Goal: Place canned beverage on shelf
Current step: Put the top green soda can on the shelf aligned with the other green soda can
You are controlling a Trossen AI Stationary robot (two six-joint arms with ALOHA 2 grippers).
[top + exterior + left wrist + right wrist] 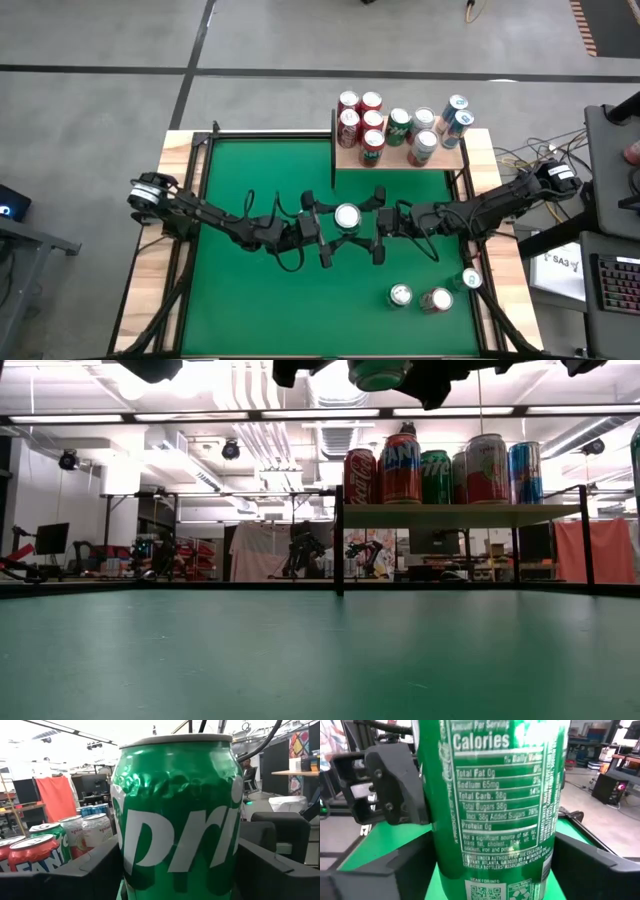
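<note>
Holding the green can (347, 216) upright mid-table, raised off the felt, between my left gripper (323, 237) and right gripper (379, 232); which one actually grips, can't tell. Shelf (352, 157) lies straight ahead, right arm nearer.

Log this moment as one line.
green can lifted mid-table | left gripper and right gripper flank it | shelf holds cans

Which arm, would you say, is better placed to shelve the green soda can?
Probably right: left gripper and right gripper both flank the green soda can, but the light-wood shelf stands on the right's side.
</note>
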